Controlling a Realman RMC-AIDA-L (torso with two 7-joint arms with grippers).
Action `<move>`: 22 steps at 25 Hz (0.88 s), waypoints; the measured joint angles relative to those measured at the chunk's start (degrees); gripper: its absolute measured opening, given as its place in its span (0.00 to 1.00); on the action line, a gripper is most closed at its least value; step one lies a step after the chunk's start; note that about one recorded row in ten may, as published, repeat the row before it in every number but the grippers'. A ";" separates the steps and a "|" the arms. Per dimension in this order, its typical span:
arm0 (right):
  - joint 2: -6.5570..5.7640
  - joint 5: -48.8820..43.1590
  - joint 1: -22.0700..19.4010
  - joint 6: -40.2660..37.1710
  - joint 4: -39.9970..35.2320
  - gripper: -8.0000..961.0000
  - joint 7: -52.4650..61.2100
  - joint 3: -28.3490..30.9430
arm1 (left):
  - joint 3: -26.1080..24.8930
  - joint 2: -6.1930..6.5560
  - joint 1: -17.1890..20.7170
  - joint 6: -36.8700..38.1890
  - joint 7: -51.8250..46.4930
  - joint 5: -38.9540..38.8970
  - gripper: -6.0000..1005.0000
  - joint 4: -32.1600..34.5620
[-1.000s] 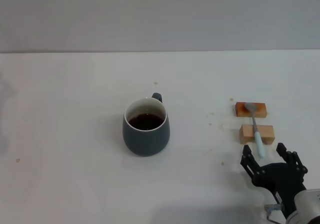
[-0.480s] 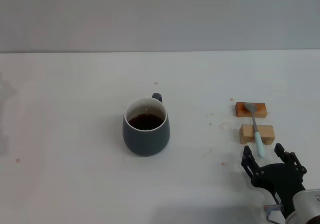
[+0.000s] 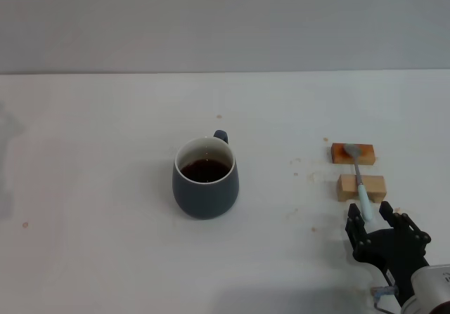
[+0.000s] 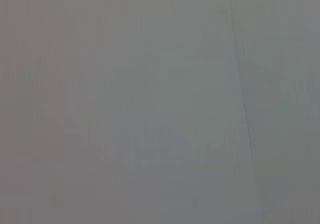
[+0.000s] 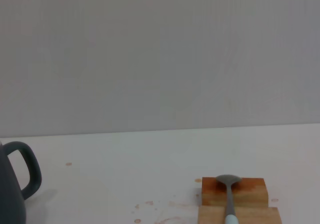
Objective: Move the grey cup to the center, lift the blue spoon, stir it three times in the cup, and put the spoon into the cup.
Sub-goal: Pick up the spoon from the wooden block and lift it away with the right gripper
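The grey cup point(image 3: 205, 178) stands upright in the middle of the white table, dark liquid inside, handle pointing away from me; part of it shows in the right wrist view point(image 5: 15, 181). The blue spoon point(image 3: 359, 180) lies across two wooden blocks at the right, metal bowl on the far block, pale blue handle toward me. The right wrist view shows the spoon's bowl point(image 5: 228, 181) on the far block. My right gripper point(image 3: 371, 216) is open, low at the near right, its fingers either side of the handle's near end. The left gripper is out of view.
Two small wooden blocks, the far one point(image 3: 353, 152) and the near one point(image 3: 361, 187), carry the spoon. Small brown stains dot the table point(image 3: 105, 152) near the blocks. The left wrist view shows only a plain grey surface.
My right gripper has narrowed its fingers a little around the spoon handle's near end. Cup, spoon and blocks have not moved.
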 joint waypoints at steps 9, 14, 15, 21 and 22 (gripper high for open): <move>0.00 0.02 0.42 0.38 -0.03 0.47 0.00 0.23 | 0.00 -0.19 0.12 0.12 0.00 0.00 0.00 -0.07; -0.07 0.02 0.51 0.38 -0.04 0.42 0.00 0.33 | 0.00 -0.18 0.13 0.13 0.00 0.00 0.00 -0.07; -0.11 0.02 0.56 0.38 -0.03 0.41 0.00 0.36 | 0.00 -0.18 0.13 0.12 -0.01 0.00 0.00 -0.08; -0.18 0.02 0.65 0.38 0.05 0.41 0.00 0.51 | 0.00 -0.17 0.07 0.12 0.00 0.00 0.00 -0.55; -0.18 0.02 0.67 0.40 0.05 0.41 0.00 0.53 | 0.00 -0.17 0.07 0.12 0.00 0.00 0.00 -0.59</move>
